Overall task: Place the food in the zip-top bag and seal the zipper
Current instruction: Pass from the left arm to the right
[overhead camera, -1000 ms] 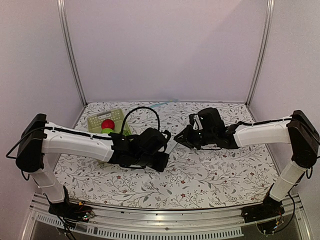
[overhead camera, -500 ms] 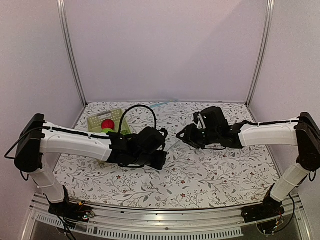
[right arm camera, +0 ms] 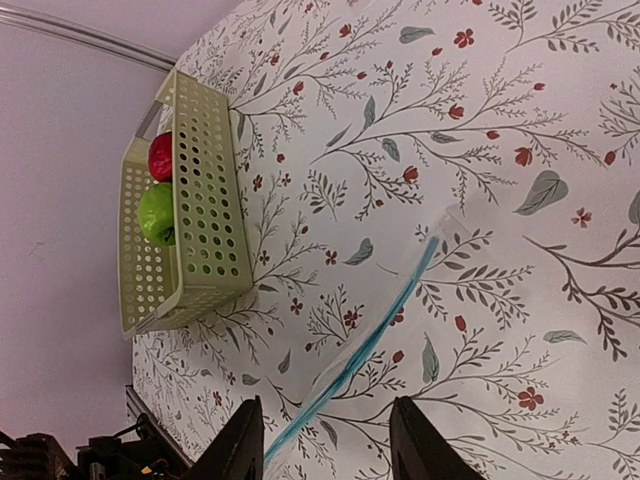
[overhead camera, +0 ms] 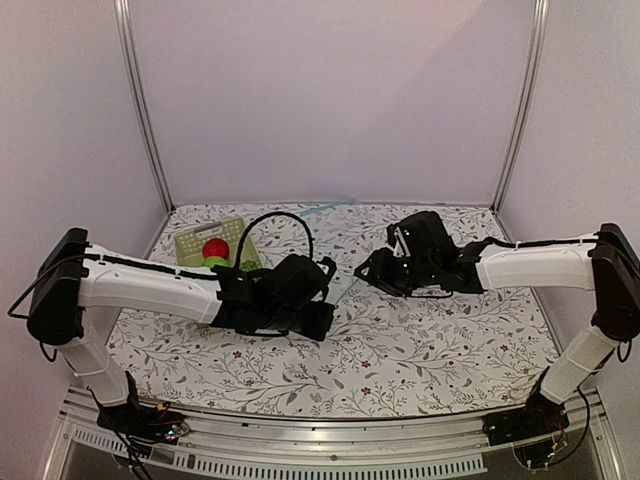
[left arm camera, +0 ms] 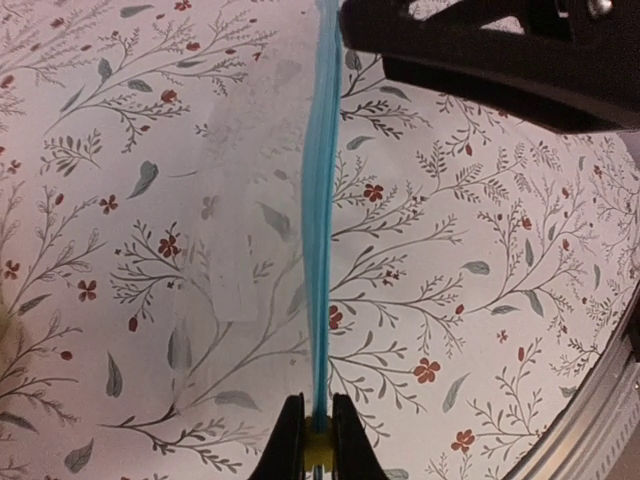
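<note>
Where the thin, clear plastic zip-top bag (left arm camera: 225,230) is being held up above the floral-printed tabletop (left arm camera: 480,330), its narrow light blue-teal zipper (left arm camera: 318,250) is being pinched at the near end by the jaws of the left gripper (left arm camera: 318,440). These jaws are being pressed closed on the strip, and a small yellowish pad is being shown between them. In the left wrist view the zipper is being shown as a straight, smooth band running away from those jaws towards the far end of the bag. The film itself is being made out only by faint creases and a dull sheen, the leaf-and-flower print being seen plainly through it.

In the right wrist view the same strip is being shown as a gentle curve. It is being passed through the gap between the jaws of the right gripper (right arm camera: 330,440), which are being held wide apart. Whether either black finger is touching the strip cannot be told.

The glossy round red apple (right arm camera: 160,155) and the slightly larger, smooth round green apple (right arm camera: 157,213) are being held side by side, touching, in a pale green rectangular plastic basket (right arm camera: 205,215) with walls pierced by rows of round holes. The basket is being carried at the far left of the tabletop, well apart from the bag, which is between the two arms near the middle.
</note>
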Tool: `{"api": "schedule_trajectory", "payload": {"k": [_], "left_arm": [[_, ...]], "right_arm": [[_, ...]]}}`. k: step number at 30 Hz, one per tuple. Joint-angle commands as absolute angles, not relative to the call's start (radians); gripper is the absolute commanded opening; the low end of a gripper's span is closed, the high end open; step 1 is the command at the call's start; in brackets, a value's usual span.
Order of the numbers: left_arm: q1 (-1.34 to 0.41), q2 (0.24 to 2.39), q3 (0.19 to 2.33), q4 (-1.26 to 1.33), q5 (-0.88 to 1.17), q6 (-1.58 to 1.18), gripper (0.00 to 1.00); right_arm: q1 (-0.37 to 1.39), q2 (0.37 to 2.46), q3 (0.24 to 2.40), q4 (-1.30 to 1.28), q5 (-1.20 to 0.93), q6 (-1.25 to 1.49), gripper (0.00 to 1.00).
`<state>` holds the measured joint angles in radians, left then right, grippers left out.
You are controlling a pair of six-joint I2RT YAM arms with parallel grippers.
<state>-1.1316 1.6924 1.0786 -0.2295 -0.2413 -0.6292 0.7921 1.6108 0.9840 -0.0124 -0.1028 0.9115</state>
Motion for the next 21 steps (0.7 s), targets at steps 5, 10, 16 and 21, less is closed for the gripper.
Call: {"api": "schedule_trajectory", "payload": {"k": [5,10,16,21], "left_arm": [[-1.121,1.641,1.024,-0.125,-0.176,-0.611,0.00],[-1.121,1.626,0.994,-0.071,-0.124,-0.596,0.00],[-1.119,1.585,0.982,-0.044,-0.063,-0.582,0.48],[-1.085,1.555,1.006,-0.058,-0.009,-0.618,0.73]], "right_arm": [[0.798,1.678,1.037,-0.014,-0.132,0.896,0.33],[0.798,1.679,1.040,-0.010,-0.149,0.897,0.17],[0.798,1.619,1.024,-0.010,-0.176,0.881,0.05],[0.801,1.550,1.006,-0.032,-0.214,0.847,0.04]]}}
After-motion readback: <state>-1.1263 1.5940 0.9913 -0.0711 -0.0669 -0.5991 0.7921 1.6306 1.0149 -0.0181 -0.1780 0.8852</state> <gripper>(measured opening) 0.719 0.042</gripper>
